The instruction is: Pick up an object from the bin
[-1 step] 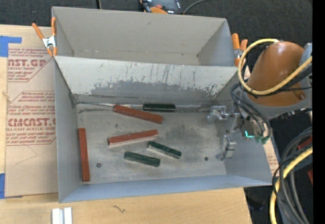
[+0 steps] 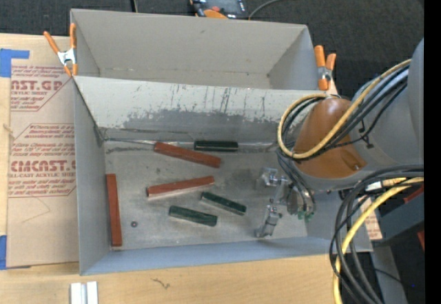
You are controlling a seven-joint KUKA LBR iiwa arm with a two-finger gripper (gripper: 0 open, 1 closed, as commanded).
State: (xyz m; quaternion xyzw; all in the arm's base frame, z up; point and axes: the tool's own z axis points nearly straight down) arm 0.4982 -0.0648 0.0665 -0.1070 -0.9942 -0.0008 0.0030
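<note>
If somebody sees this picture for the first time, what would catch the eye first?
Probably the robot's orange wrist cover with its looping cables at the right side of the grey bin, and the metal tool low over the floor there. Next come the flat bars scattered on the floor: three red-brown, one being the red-brown bar along the left wall, and three dark green, the green bar lying nearest the tool.

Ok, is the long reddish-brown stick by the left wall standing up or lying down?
Lying down. The long flat reddish-brown stick rests lengthwise on the grey metal bin's floor, right along its left wall.
</note>
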